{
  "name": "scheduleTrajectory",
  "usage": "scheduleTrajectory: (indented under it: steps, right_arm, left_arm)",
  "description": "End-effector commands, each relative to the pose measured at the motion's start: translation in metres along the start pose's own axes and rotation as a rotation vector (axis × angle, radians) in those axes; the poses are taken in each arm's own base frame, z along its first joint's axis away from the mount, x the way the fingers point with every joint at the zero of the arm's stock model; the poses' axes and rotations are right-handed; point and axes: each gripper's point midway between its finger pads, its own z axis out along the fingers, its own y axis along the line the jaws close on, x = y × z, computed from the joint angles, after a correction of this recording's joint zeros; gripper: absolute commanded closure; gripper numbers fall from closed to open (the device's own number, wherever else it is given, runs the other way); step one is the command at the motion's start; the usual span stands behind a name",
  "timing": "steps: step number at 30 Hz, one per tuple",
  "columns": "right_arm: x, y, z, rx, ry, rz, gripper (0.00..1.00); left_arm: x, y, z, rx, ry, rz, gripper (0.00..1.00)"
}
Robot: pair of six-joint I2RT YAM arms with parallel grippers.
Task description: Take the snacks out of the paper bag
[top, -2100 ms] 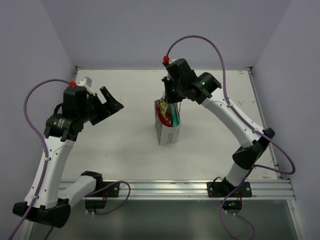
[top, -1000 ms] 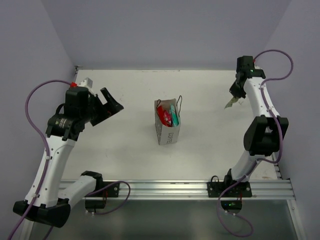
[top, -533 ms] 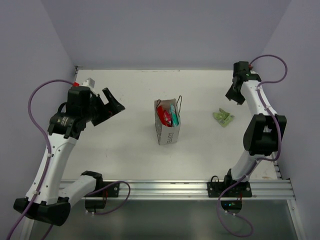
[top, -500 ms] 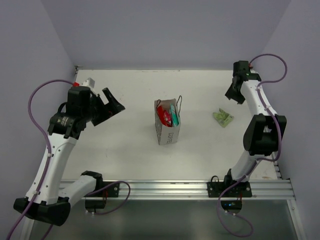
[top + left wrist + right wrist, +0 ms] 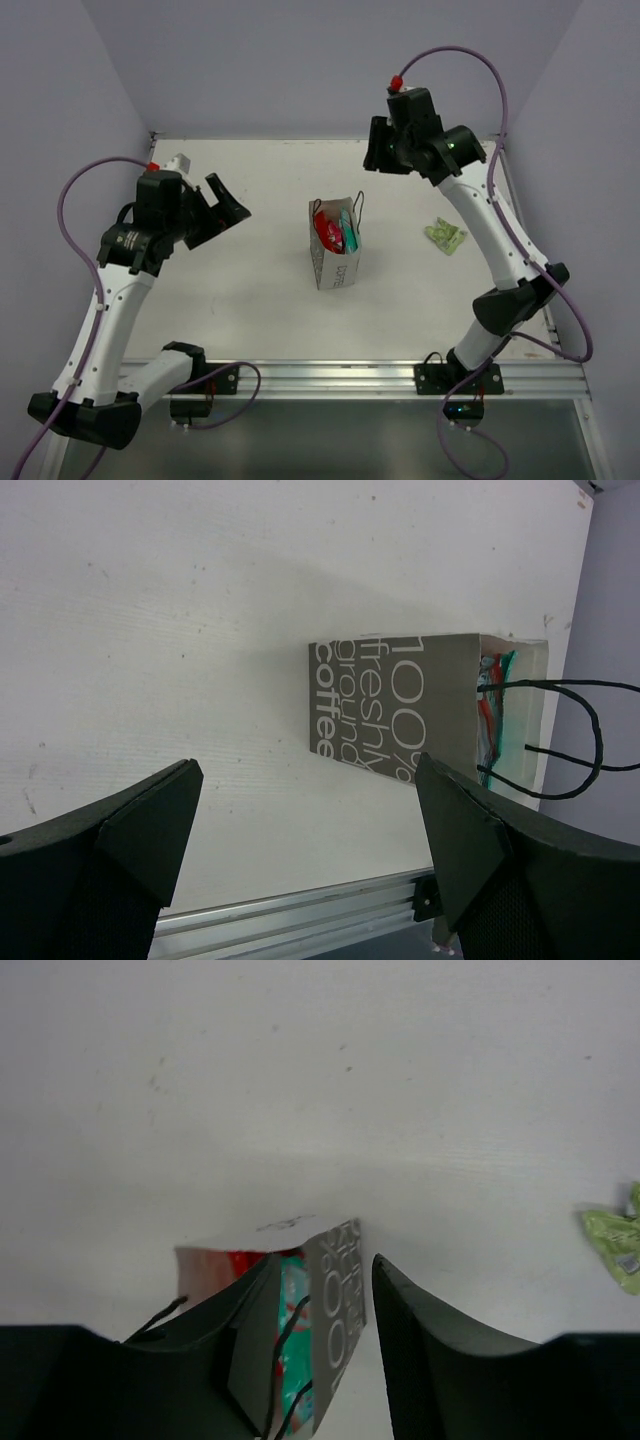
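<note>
One green packet newly on table

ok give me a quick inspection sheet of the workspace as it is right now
surface: white table, a few small marks
job's things: paper bag stands upright mid-table with a red packet and a teal packet inside; green packet lies on the table to its right, apart from it
clutter: nothing seen
grippers: left tool open, empty, off to the bag's left; right tool open, empty, above and behind the bag
cables: purple cables loop off each arm, clear of the bag
surroundings: lavender walls, metal rail at the near edge
</note>
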Motion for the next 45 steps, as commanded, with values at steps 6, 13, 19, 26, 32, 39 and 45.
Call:
scheduleTrajectory:
  steps: [6,13,19,26,32,39,45]
  right_arm:
    - [0.019,0.068,-0.076,-0.229,0.008,-0.216,0.57]
    - [0.066,0.086,-0.057,-0.24,0.145,-0.285,0.61]
    - [0.098,0.082,-0.03,-0.188,0.211,-0.313,0.7]
    - [0.116,0.078,-0.002,-0.155,0.254,-0.351,0.73]
    - [0.122,0.079,0.012,-0.143,0.264,-0.373,0.73]
    - [0.128,0.081,0.026,-0.145,0.274,-0.388,0.73]
    - [0.126,0.085,0.036,-0.138,0.276,-0.395,0.73]
  left_arm:
    - [-0.002,0.003,-0.012,-0.002,-0.054,0.016,0.03]
    - [-0.003,0.001,-0.011,0.002,-0.052,0.012,0.02]
    - [-0.005,-0.001,-0.015,0.005,-0.05,0.021,0.02]
    - [-0.001,0.0,-0.018,0.005,-0.044,0.02,0.02]
    - [0.0,0.0,-0.017,0.007,-0.036,0.016,0.02]
    - [0.003,0.001,-0.015,0.01,-0.032,0.007,0.02]
    - [0.004,0.002,-0.014,0.007,-0.028,0.005,0.02]
